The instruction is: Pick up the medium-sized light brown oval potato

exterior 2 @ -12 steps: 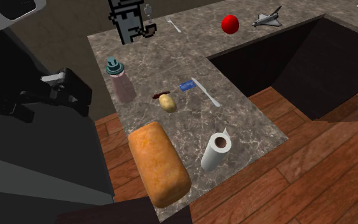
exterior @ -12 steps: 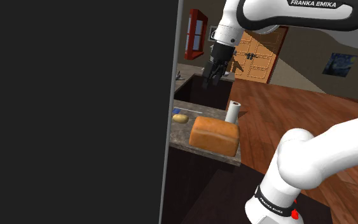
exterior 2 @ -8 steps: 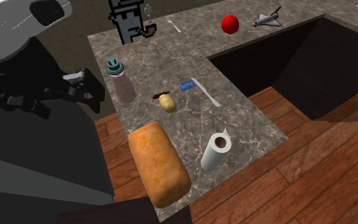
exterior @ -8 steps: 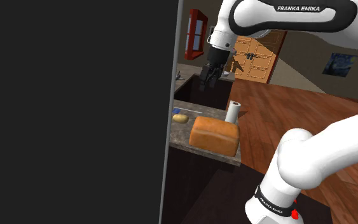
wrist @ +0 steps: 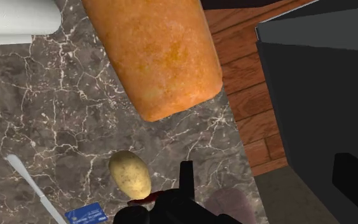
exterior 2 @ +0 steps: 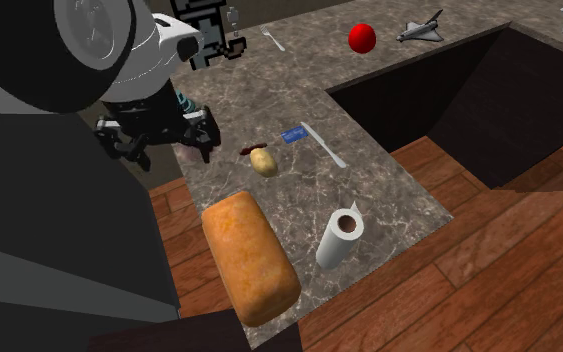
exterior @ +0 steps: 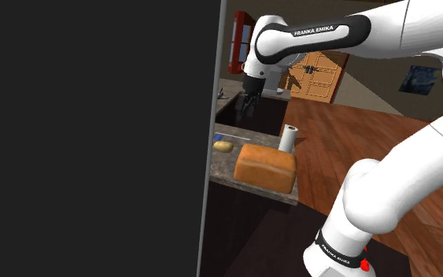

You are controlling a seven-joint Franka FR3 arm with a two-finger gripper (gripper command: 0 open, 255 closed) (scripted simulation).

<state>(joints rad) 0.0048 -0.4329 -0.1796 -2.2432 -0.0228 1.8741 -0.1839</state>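
The potato (exterior 2: pixel 263 160) lies on the counter (exterior 2: pixel 369 175), with the loaf (exterior 2: pixel 249 255) at its six o'clock. The gripper (exterior 2: pixel 162 143) hangs at nine, perhaps hiding a bottle (exterior 2: pixel 181 101). I cannot tell whether it is apart or together.

The arm (exterior: pixel 393 189) consisted of rounded, glossy white links joined by dark joints. A dark band (exterior: pixel 314 31) on one link carried the white lettering FRANKA EMIKA. A black collar (exterior: pixel 339 250) with a red mark (exterior: pixel 365 265) ringed the lowest link. The gripper (exterior: pixel 244 112) was entirely black and angular.
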